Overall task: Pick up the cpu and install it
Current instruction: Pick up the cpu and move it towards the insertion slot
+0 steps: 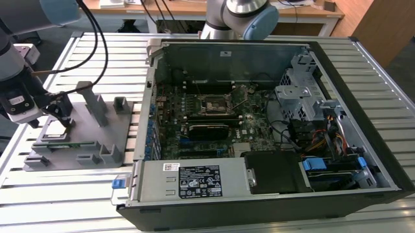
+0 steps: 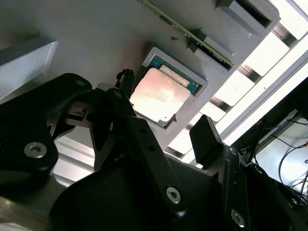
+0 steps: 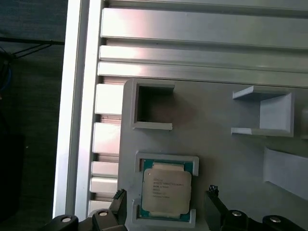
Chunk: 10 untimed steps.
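A slatted aluminium table (image 1: 91, 204) fills the exterior view, with a wooden desk (image 1: 311, 12) behind it at 12 o'clock. An open computer case (image 1: 227, 56) lies on its side across the middle and 3 o'clock part of the table. Its motherboard faces up and shows the square, black-framed socket (image 1: 216, 104) near its centre. At 9 o'clock from the case sits a grey fixture plate (image 1: 84, 124) with raised blocks and pockets. A narrow green memory stick (image 1: 61, 144) lies along the plate's 6 o'clock edge. The robot arm (image 1: 16, 63) reaches down over this plate, and its gripper (image 1: 60, 119) hangs just above the plate. In both wrist views the cpu (image 3: 166, 190) lies flat in a shallow square pocket of the plate, silver top up, with a thin green rim showing along one side. The black fingers (image 3: 214, 202) are spread wide, one on each side of the pocket, clear of the chip's edges and grasping nothing. The cpu is well apart from the socket.
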### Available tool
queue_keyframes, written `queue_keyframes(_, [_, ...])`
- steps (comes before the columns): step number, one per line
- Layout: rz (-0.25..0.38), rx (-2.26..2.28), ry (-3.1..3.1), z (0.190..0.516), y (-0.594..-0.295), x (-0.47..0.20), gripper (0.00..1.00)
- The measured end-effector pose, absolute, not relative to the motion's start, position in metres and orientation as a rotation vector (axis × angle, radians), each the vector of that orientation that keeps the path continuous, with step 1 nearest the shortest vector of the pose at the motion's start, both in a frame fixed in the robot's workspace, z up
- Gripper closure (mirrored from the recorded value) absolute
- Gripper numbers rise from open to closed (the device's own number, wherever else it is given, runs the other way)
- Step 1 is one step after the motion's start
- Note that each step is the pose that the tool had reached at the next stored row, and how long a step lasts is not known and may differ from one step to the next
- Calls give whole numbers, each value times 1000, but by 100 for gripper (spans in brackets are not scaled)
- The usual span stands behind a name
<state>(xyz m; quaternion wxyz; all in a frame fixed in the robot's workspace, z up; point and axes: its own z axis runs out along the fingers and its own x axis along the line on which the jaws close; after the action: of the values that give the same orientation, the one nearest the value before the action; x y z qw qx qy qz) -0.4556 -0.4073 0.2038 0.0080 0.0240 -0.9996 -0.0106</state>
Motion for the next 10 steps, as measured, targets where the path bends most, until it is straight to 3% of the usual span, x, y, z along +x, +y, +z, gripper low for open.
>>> queue_keyframes(10, [-25,70,-3131,195,-404,-456,27])
